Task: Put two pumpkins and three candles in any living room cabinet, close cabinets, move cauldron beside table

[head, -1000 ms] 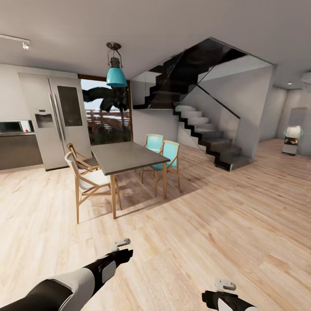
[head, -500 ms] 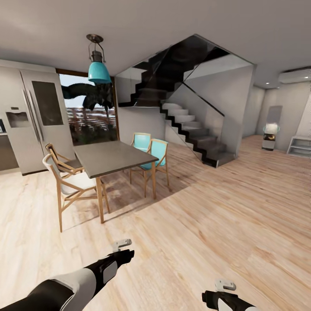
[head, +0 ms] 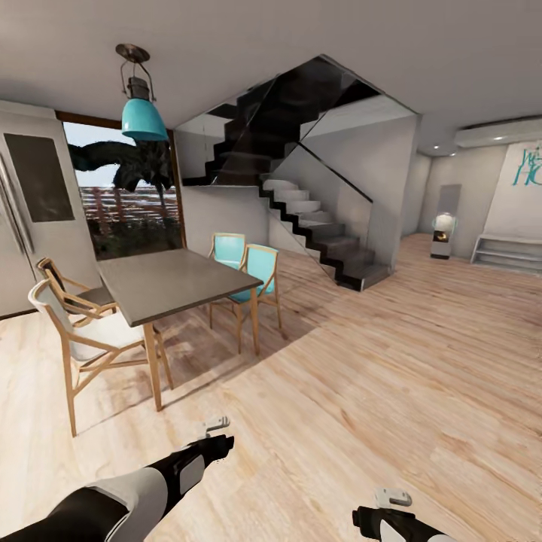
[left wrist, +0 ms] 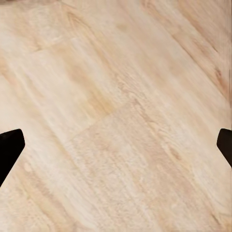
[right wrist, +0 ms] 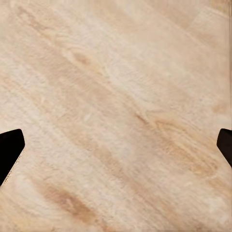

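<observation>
Two arms are seen low in the head view, the left gripper (head: pixel 214 427) and the right gripper (head: pixel 393 497) held above a light wood plank floor (head: pixel 376 376). A dark dining table (head: pixel 177 282) is flanked by turquoise chairs (head: pixel 252 271) and pale wooden chairs (head: pixel 75 331), under a turquoise pendant lamp (head: pixel 143 117). A dark staircase (head: pixel 316 226) is seen behind. None of the task's things can be made out.

Bare planks (left wrist: pixel 116 116) are shown in the left wrist view, the dark fingertips (left wrist: pixel 9 145) set wide apart at the edges, nothing held.

Likewise, floor (right wrist: pixel 116 116) is shown in the right wrist view, the fingertips (right wrist: pixel 9 147) spread wide, nothing held.
</observation>
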Motion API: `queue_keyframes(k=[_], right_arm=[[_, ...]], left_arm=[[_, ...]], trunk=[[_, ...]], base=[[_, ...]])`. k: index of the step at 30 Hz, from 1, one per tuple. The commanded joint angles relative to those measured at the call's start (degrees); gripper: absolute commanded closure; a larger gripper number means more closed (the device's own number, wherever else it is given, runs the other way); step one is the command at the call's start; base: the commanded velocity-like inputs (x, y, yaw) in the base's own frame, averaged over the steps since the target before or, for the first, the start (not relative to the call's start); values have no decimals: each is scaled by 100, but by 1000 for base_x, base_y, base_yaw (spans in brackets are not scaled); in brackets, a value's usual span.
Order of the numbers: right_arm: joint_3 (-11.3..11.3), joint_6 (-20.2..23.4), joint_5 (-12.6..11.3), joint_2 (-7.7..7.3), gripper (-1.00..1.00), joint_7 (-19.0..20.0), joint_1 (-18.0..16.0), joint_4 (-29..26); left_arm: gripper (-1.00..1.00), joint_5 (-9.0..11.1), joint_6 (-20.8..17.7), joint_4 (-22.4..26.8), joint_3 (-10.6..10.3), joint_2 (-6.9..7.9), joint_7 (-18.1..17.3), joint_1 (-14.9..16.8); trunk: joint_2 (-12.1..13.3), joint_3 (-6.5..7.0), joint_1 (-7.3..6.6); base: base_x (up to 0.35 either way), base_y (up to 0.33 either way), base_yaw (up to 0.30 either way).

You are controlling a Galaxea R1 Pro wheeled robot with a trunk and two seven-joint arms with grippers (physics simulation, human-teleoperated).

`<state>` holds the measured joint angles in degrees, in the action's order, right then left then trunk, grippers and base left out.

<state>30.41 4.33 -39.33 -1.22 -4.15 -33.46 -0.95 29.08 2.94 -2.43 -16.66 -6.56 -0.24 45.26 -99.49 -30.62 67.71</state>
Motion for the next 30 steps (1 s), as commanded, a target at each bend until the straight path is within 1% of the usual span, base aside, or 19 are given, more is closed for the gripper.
queue_keyframes(k=[1, 18, 30], right_arm=[[47, 32, -35, -1, -100, -25, -3, -10], [44, 32, -40, -2, -100, -29, -3, -10], [46, 32, -40, -1, -100, -34, -3, -10]], left_arm=[[-100, 45, 31, -21, -48, -4, -3, 9], [-100, 45, 31, -21, -48, -4, -3, 9], [-100, 45, 31, -21, -48, -4, -3, 9]], trunk=[[-3, -6, 3], [-3, 15, 3], [-3, 15, 3]], base=[[312, 152, -292], [323, 113, -292], [332, 30, -95]])
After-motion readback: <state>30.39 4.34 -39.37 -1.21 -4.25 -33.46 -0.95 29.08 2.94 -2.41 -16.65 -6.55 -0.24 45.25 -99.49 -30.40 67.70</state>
